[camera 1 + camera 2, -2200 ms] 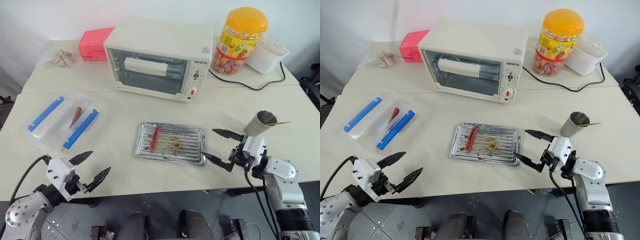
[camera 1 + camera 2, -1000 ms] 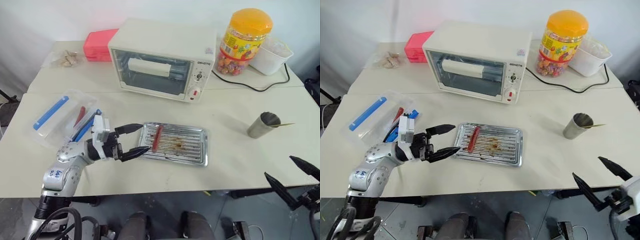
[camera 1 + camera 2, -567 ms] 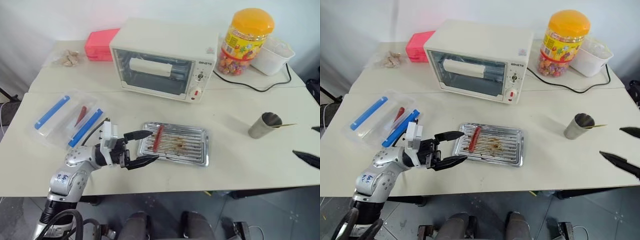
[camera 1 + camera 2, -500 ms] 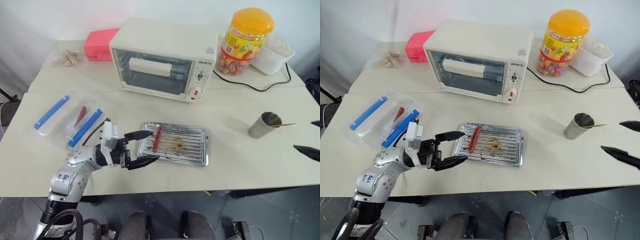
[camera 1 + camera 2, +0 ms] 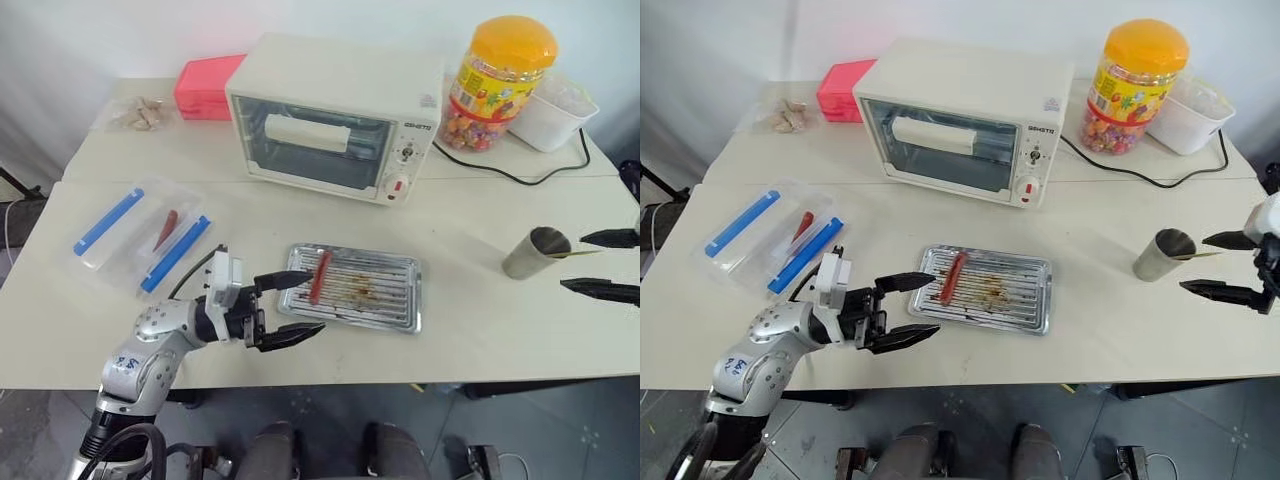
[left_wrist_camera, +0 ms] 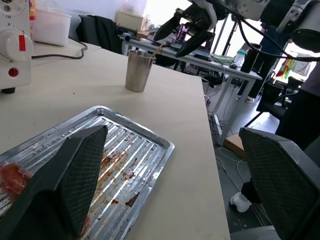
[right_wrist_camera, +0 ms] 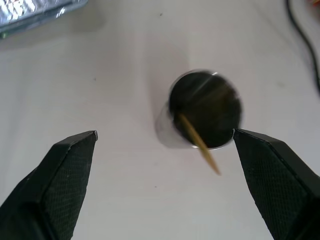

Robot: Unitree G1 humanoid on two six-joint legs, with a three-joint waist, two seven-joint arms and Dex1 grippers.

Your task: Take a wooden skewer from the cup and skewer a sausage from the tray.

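Note:
The silver tray [image 5: 400,318] lies mid-table with the red sausage [image 5: 320,275] near its left end. My left gripper [image 5: 318,303] hovers open at the tray's near left corner, one fingertip close to the sausage, holding nothing. The greyish cup [image 5: 530,253] stands on the table's right side. A thin wooden skewer [image 5: 575,253] leans out of it to the right. My right gripper [image 5: 572,261] is open just right of the cup, its fingers either side of the skewer's tip, not touching. In the right wrist view the cup [image 7: 205,107] and skewer [image 7: 197,141] sit between the fingers.
A white toaster oven [image 5: 335,115] stands behind the tray, its cord [image 5: 510,170] trailing right. An orange-lidded candy jar [image 5: 500,80] and a white tub [image 5: 558,105] stand at the back right. A clear container with blue strips [image 5: 140,235] lies at the left, a pink box [image 5: 205,85] behind it.
My right gripper has moved in from the right to beside the cup, still open. The left gripper has drifted slightly right along the tray's near left corner.

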